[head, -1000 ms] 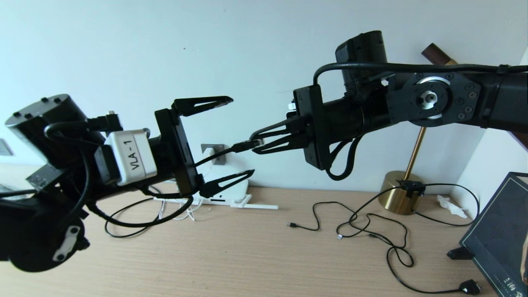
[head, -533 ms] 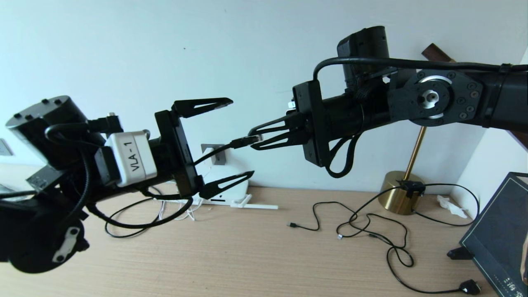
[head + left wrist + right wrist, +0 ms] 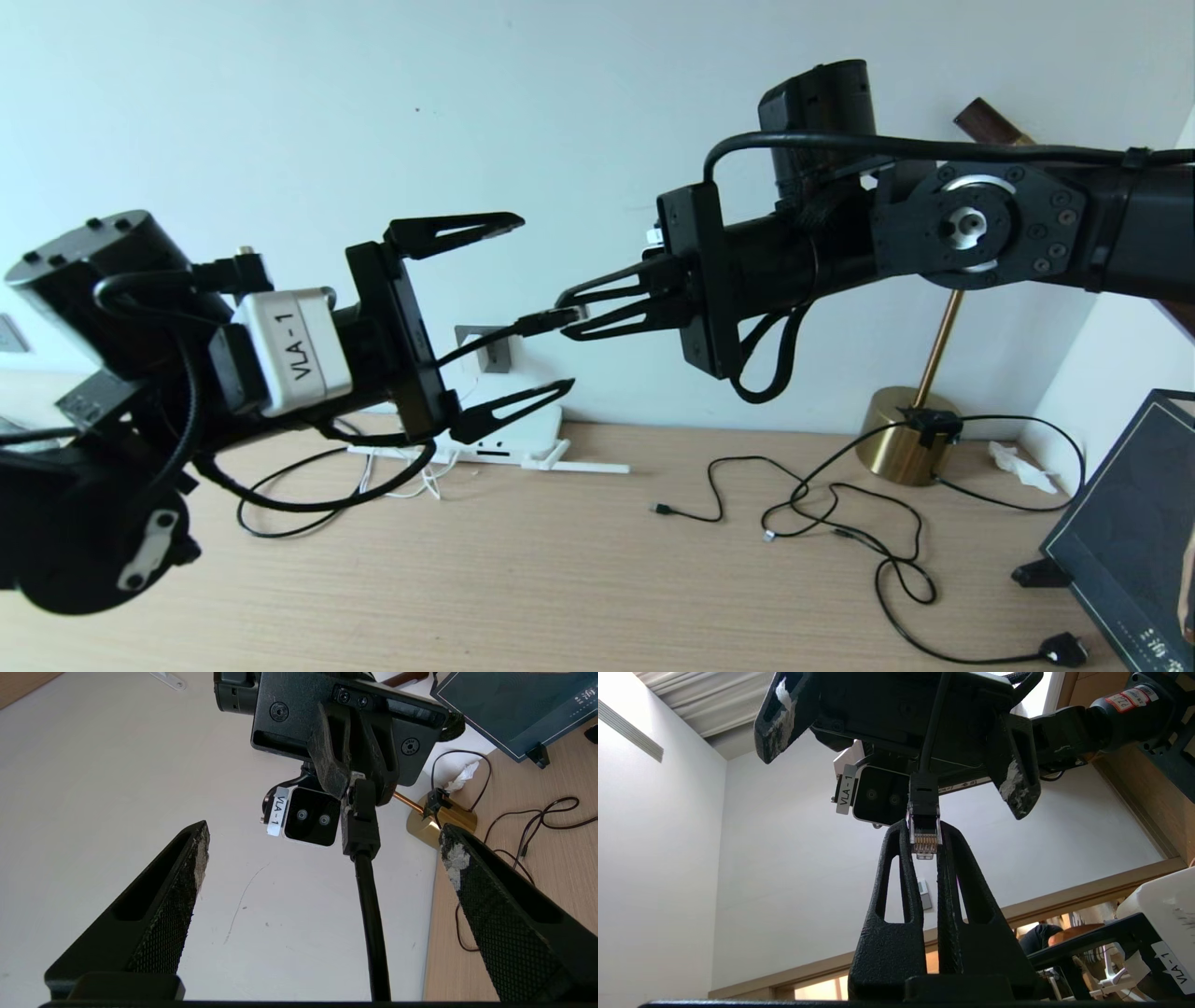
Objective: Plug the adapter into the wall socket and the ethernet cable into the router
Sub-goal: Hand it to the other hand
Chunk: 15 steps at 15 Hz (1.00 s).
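My right gripper (image 3: 568,317) is raised in front of the wall, shut on the clear connector tip of the black ethernet cable (image 3: 924,835). The cable (image 3: 537,324) runs back between the wide-open fingers of my left gripper (image 3: 544,303), which faces the right one and touches nothing. From the left wrist, the cable (image 3: 371,914) passes up the middle of the gap. The white router (image 3: 523,439) lies on the desk against the wall, partly hidden by the left gripper. A grey wall socket (image 3: 493,350) sits just above it. I cannot make out the adapter.
On the wooden desk (image 3: 560,579) lie thin black cables (image 3: 840,523) ending in a chunky black plug (image 3: 1064,646). A brass lamp base (image 3: 910,434) stands at the back right, and a dark framed board (image 3: 1130,541) leans at the right edge. White cords (image 3: 420,485) lie by the router.
My right gripper has edged slightly left towards the left gripper, still holding the connector. The left gripper has stayed open and still.
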Tool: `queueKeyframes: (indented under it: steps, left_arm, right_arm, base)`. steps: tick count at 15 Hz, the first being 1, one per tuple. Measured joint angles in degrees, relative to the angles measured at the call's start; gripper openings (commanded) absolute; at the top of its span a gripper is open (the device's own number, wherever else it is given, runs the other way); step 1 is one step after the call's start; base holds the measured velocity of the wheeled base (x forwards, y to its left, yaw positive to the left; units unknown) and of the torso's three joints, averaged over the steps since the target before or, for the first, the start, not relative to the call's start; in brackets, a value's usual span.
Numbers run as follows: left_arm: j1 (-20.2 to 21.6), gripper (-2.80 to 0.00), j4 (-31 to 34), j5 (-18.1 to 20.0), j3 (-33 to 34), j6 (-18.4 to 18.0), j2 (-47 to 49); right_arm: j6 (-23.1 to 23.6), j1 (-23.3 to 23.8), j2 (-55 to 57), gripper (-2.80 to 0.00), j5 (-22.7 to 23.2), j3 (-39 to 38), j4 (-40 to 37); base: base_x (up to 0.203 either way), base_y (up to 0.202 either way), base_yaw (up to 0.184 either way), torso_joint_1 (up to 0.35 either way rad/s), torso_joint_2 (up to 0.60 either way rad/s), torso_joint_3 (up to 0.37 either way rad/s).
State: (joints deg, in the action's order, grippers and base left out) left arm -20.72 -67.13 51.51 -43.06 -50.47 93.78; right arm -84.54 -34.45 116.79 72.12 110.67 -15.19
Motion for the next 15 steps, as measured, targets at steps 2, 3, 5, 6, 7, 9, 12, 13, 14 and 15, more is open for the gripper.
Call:
queueKeyframes:
  steps: [2,3,5,6,7,9,12,13,14,15]
  left_arm:
    - [0.0,0.00,0.0,0.0,0.4,0.1,-0.3]
    - [0.0,0.00,0.0,0.0,0.6,0.1,-0.4]
    - [0.0,0.00,0.0,0.0,1.3,0.1,-0.6]
    - [0.0,-0.19,0.0,0.0,1.7,0.1,-0.6]
    - [0.0,-2.80,0.0,0.0,1.9,0.1,-0.7]
    - [-0.1,-2.80,0.0,0.0,2.1,0.1,-0.8]
    - [-0.3,-2.80,0.1,0.1,3.1,0.1,-1.4]
    - [-0.5,-2.80,0.1,0.1,3.7,0.1,-1.7]
    - [-0.7,-2.80,0.1,0.0,4.1,0.1,-2.0]
    - [-0.7,-2.80,0.0,0.0,4.4,0.1,-2.3]
  right_arm:
    - [0.0,0.0,0.4,-2.80,0.0,-0.1,0.7]
    - [0.0,0.0,0.5,-2.80,0.0,-0.1,0.9]
    - [0.0,0.0,0.6,-2.80,0.0,-0.2,0.9]
    - [0.0,0.0,0.6,-2.80,0.0,-0.2,0.9]
    - [0.0,0.0,0.6,-2.80,0.0,-0.2,0.9]
    - [0.0,0.1,0.7,-2.80,0.0,-0.2,0.9]
    - [0.0,0.1,0.7,-2.80,0.0,-0.2,0.9]
    - [0.0,0.1,0.7,-2.80,0.0,-0.2,0.9]
    - [0.0,0.1,0.7,-2.80,0.0,-0.2,0.8]
    - [0.0,0.2,0.7,-2.80,0.0,-0.2,0.7]
  base:
    - [0.000,0.000,0.000,0.000,0.00,0.000]
    - [0.000,0.000,0.000,0.000,0.00,0.000]
    - [0.000,0.000,0.000,0.000,0.00,0.000]
    - [0.000,0.000,0.000,0.000,0.00,0.000]
    - [0.000,0.000,0.000,0.000,0.00,0.000]
    - [0.000,0.000,0.000,0.000,0.00,0.000]
    - [0.000,0.000,0.000,0.000,0.00,0.000]
    - [0.000,0.000,0.000,0.000,0.00,0.000]
    - [0.000,0.000,0.000,0.000,0.00,0.000]
    - [0.000,0.000,0.000,0.000,0.00,0.000]
